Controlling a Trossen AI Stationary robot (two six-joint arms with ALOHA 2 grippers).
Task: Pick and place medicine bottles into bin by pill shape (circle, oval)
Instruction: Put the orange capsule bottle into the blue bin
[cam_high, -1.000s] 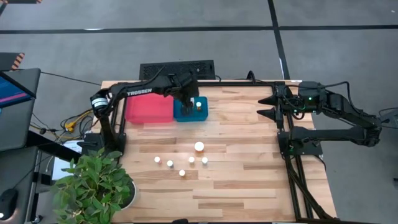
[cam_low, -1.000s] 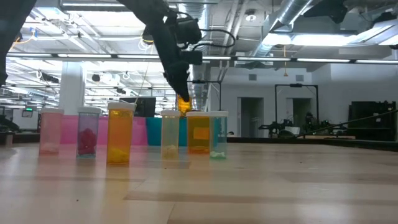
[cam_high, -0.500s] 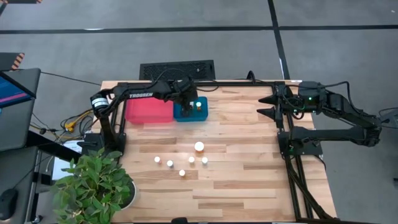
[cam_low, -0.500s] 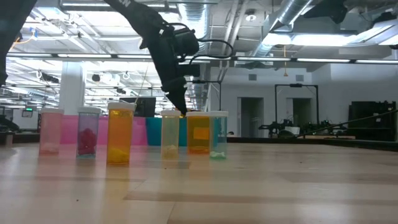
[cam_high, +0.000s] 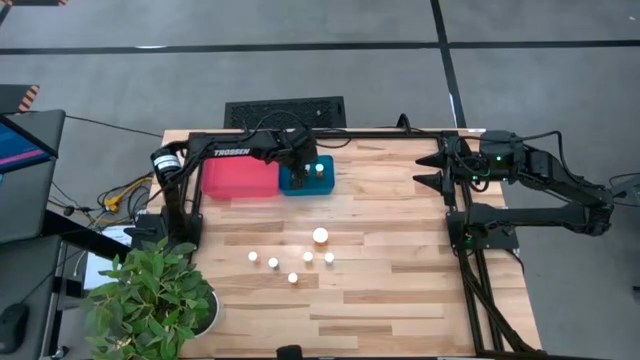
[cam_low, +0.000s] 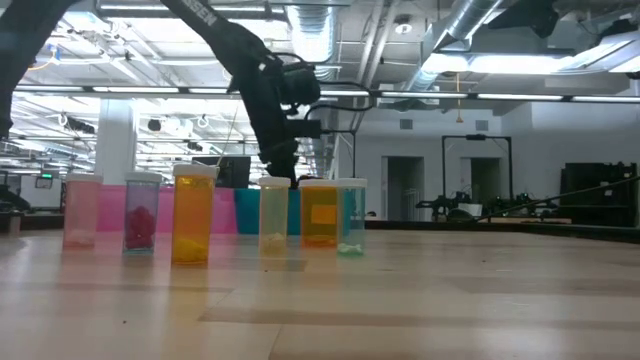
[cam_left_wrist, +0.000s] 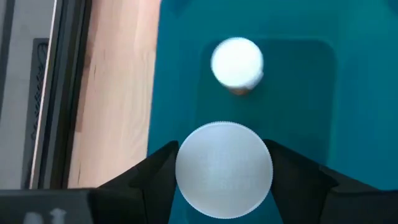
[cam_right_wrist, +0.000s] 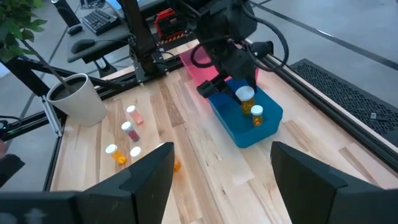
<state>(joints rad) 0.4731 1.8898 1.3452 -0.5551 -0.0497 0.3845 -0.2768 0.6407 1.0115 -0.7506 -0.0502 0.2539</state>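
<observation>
My left gripper reaches down into the blue bin and is shut on a wide white-capped bottle. A smaller white-capped amber bottle stands upright in the same bin; it also shows in the high view. A pink bin sits to the blue bin's left. Several small white-capped bottles and one wide-capped bottle stand upright on the table's middle. My right gripper waits open and empty at the table's right side. My left gripper pinches the wide bottle at its white cap's rim, one finger on each side. The fingers come from above, pointing down. The bottle is upright inside the blue bin; whether its base rests on the bin floor I cannot tell.
A potted plant stands at the table's near left corner. A black perforated mat lies beyond the far edge. In the low view the standing bottles form a row in front of the bins.
My left gripper has gone down into the blue bin with the wide-capped bottle, which stays upright; in the low view its orange body has dropped behind the row of bottles.
</observation>
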